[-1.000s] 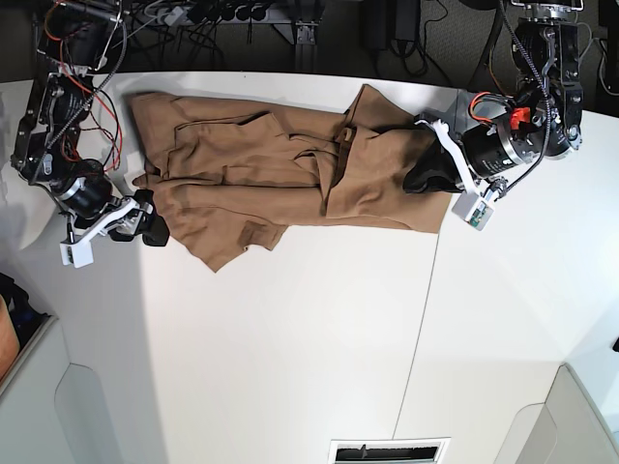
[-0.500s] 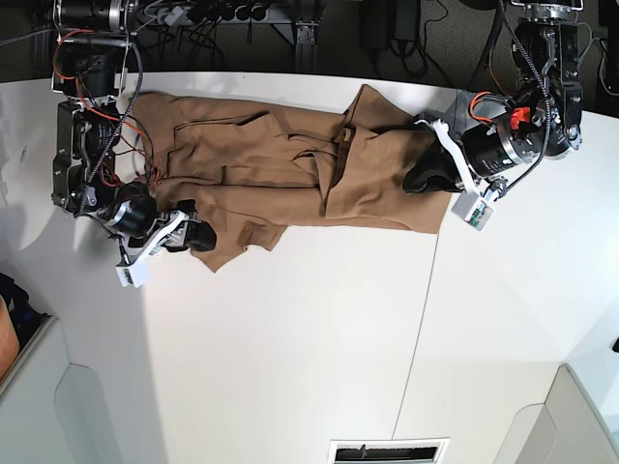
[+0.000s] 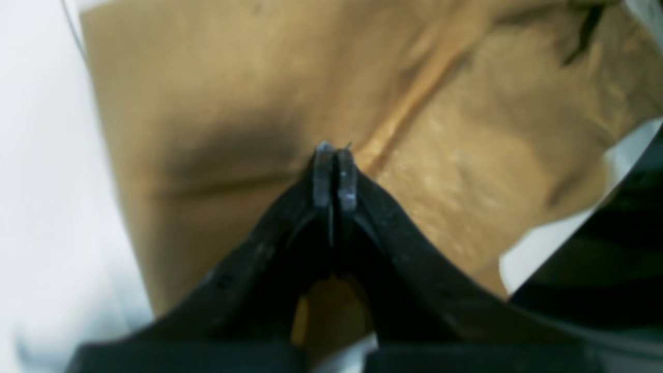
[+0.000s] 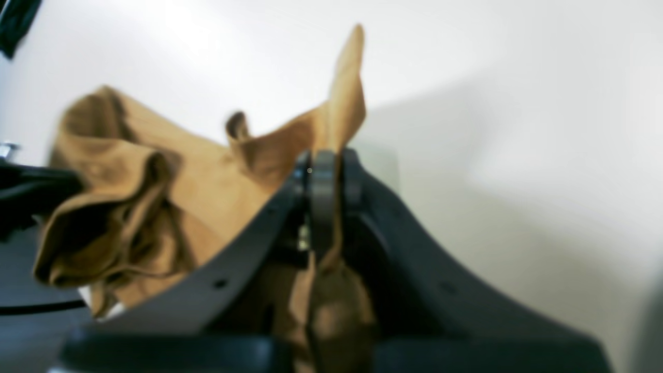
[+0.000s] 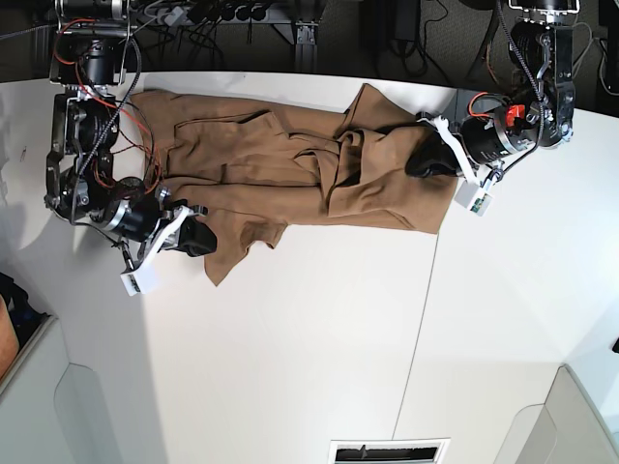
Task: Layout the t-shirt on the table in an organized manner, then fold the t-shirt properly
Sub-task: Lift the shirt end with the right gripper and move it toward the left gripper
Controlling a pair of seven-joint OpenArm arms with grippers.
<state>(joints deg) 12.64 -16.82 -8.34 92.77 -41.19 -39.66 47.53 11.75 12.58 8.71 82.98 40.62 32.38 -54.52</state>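
Note:
The tan-brown t-shirt (image 5: 271, 164) lies crumpled along the far side of the white table (image 5: 319, 338), stretched left to right. At its near-left corner my right gripper (image 5: 200, 240) is shut on the hem. In the right wrist view the right gripper (image 4: 323, 166) pinches the t-shirt (image 4: 155, 181), and a flap of cloth sticks up past the pads. My left gripper (image 5: 423, 161) sits on the shirt's right end. In the left wrist view the left gripper (image 3: 334, 155) has its tips pressed together, pinching the t-shirt (image 3: 466, 129), with creases running from the tips.
A thin dark seam (image 5: 421, 329) runs across the table from the shirt's right end toward the near edge. Cables and power strips (image 5: 232, 14) crowd the space behind the far edge. A vent slot (image 5: 387, 451) sits at the near edge.
My right gripper moved in from the shirt's left side to its near-left corner and closed on the hem. The left gripper shifted slightly toward the far edge.

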